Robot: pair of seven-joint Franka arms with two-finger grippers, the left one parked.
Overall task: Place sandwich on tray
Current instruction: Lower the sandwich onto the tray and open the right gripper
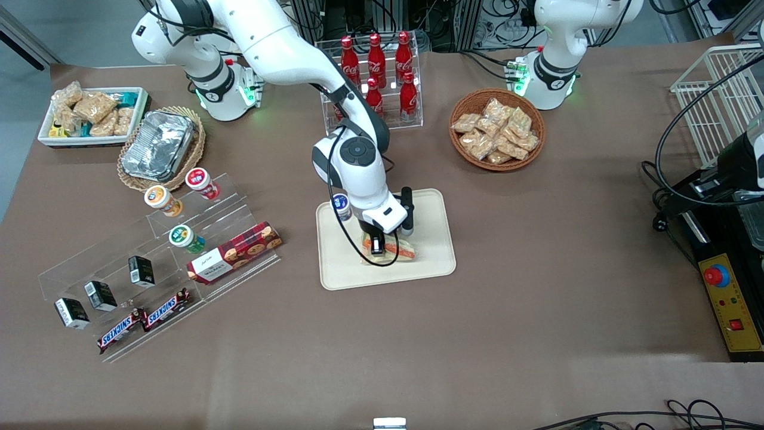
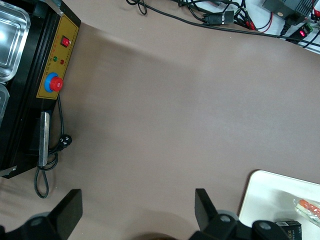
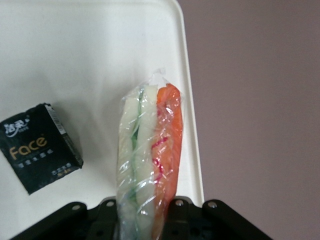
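From the front, your gripper (image 1: pixel 378 245) is low over the tray (image 1: pixel 430 239), with the sandwich (image 1: pixel 399 251) right under it and over the part of the tray nearer the front camera, so you're basically at the set-down. The parked arm's wrist view only catches a corner of the tray (image 2: pixel 270 200) and a sliver of the sandwich (image 2: pixel 309 207) over it. The working wrist view is the useful one — the fingers are clamped on the sandwich (image 3: pixel 147 160), which runs along the tray's rim (image 3: pixel 192 145), with a small black packet (image 3: pixel 40 147) beside it on the tray. I'd nudge it toward the tray's middle, clear of that packet, then lower gently and release — it's soft, don't squash it.
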